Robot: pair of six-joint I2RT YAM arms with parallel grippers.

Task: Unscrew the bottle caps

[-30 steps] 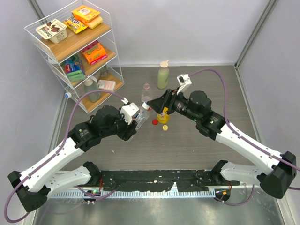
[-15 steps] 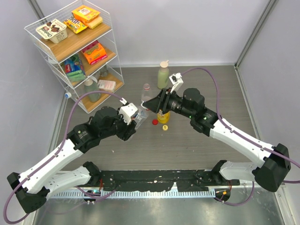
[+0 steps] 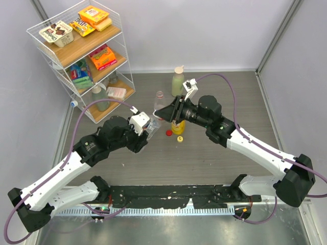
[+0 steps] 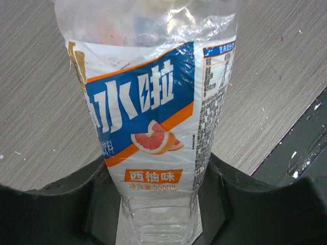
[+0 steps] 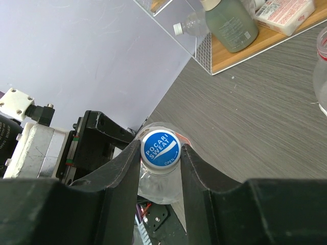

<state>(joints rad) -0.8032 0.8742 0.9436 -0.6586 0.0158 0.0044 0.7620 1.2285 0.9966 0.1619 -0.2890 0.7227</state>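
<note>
Near the middle of the table, the left arm [image 3: 76,158] has its jaws clenched around the lower body of a clear labelled bottle [image 4: 148,102], bracing it at a tilt. This bottle is the one piece of work left, because its blue-white cap [image 5: 159,148] is still seated on the neck. The right arm [image 3: 255,145] has its jaws closed against both sides of that cap, which is the grip needed for twisting. From the wrist view I cannot tell whether the thread has begun to give.

Just to the right, the red cap [image 3: 168,133] lies loose on the table. The yellow cap [image 3: 180,139] lies near it, beside the foot of the yellow bottle [image 3: 177,128]. I judge that two of the three caps are off and the last is in hand.

A second ago the right jaws hung over the yellow bottle. They have since moved slightly left and reached the held bottle's neck half a second ago. Since then they have barely shifted. The left arm and its bottle have hardly moved, and the two loose caps lie where they did.
</note>
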